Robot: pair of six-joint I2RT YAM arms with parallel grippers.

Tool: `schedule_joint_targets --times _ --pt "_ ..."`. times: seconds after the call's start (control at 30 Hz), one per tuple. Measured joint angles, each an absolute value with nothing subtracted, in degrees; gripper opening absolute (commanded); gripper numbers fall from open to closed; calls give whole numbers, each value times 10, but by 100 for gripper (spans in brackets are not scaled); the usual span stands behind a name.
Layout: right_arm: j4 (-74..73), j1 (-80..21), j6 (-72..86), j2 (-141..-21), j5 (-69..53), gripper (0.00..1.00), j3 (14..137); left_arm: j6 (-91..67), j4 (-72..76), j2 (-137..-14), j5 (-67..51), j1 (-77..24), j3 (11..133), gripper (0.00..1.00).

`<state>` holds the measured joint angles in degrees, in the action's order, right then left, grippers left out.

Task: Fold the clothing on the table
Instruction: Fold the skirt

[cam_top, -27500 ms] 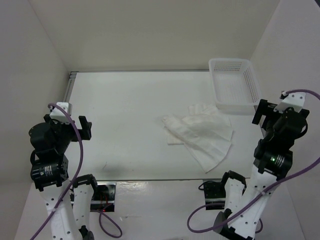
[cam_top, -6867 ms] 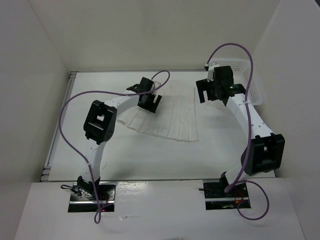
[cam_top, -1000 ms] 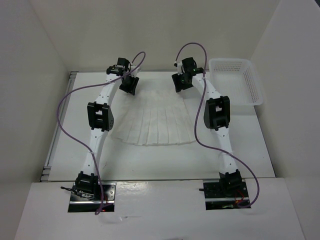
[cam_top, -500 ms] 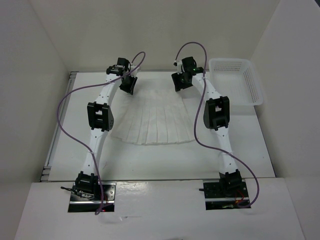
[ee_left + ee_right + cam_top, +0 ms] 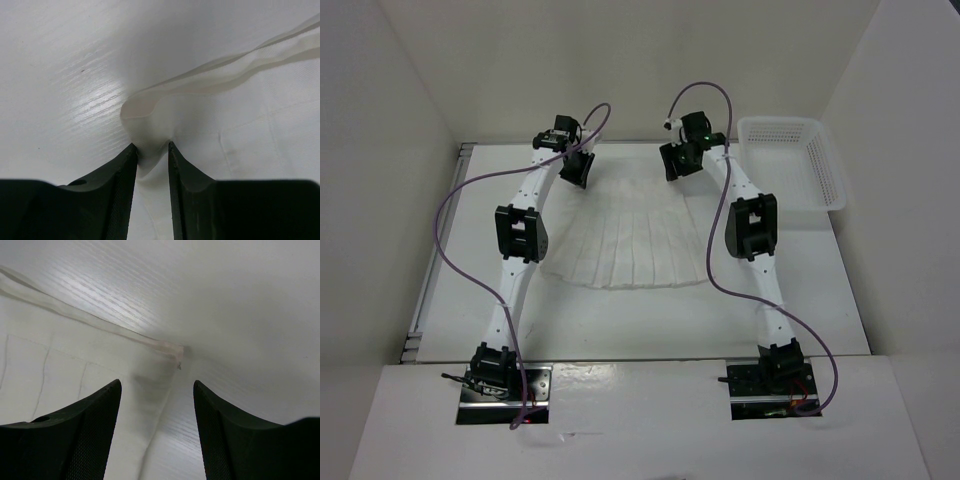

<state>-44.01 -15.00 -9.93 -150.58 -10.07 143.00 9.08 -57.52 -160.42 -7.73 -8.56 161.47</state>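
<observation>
At the left gripper (image 5: pixel 151 150) I have a bunched corner of the clothing (image 5: pixel 235 115) loose between the parted fingers, the thin fabric puckering into a soft fold just ahead of the tips. The right gripper (image 5: pixel 156 385) stands spread with nothing between its fingers. The other top corner lies flat on the table (image 5: pixel 240 300) just ahead of the gap. Seen from overhead, both arms reach to the far, narrow end of the garment. It lies fanned out near the middle of the table, pleats running back towards the bases, apart from the white basket (image 5: pixel 790 165) at the far right.

My worry is the lack of a hold. The left fingers are not closed on the cloth, so a quick lift could let the fabric slide out. If I raise the left side before the right has closed, the garment would skew and the pleats would bunch, spoiling the fold. The right corner sits ahead of the tips rather than between them, so closing from where it is may catch only the table.

I cannot tell whether the left grip will hold every layer or only the top one. Overhead, the grippers cover both corners, and white cloth on a white surface makes the hem hard to trace
</observation>
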Motion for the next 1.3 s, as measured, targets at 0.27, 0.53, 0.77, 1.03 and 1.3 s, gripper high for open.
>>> schedule_joint_targets --times 0.27,0.53,0.77,1.03,1.3 --pt "-441 -169 -99 -1507 -109 65 1445 90 -575 -1611 -62 -84 1625 60" --pt "-442 -171 -99 -1526 -112 65 1452 89 -575 -1616 -54 -81 1635 63" --pt "-442 -171 -99 -1527 -112 65 1452 88 -575 -1626 -57 -81 1651 58" --pt "-444 -171 -99 -1527 -106 65 1457 88 -574 -1631 -62 -80 1659 57" --pt "-445 -171 -99 -1527 -82 65 1464 88 -575 -1633 -63 -80 1663 57"
